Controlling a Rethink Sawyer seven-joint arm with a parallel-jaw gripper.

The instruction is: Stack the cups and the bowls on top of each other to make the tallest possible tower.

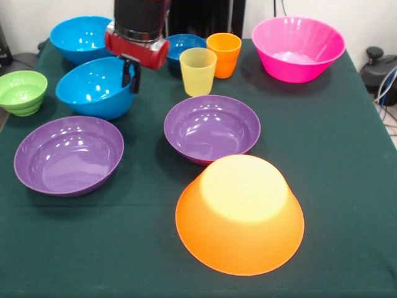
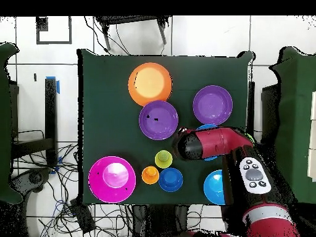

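Gripping blue bowl (image 1: 96, 87) rim, claw (image 1: 131, 73) clenched on it | lift level, clear purple bowl (image 1: 211, 128) | centre over orange base (image 1: 240, 214), invert

Front camera sits across the worktop (image 1: 347, 186) from the robot, raised a little, angled down and facing the arm (image 1: 139, 18), which drops in from the top edge. It's close: the cloth fills nearly the whole frame, with the upturned orange bowl (image 1: 239, 214) nearest the lens and only a strip of wall behind.

Overhead camera looks straight down from well above, robot base at the bottom, so it's turned half round against the front one (orange bowl (image 2: 150, 84) lands near the top here). Much wider: whole worktop (image 2: 105, 111), plus floor tiles and cables around it.

Shared: most of the worktop surface, the bowls, the arm (image 2: 213, 143).
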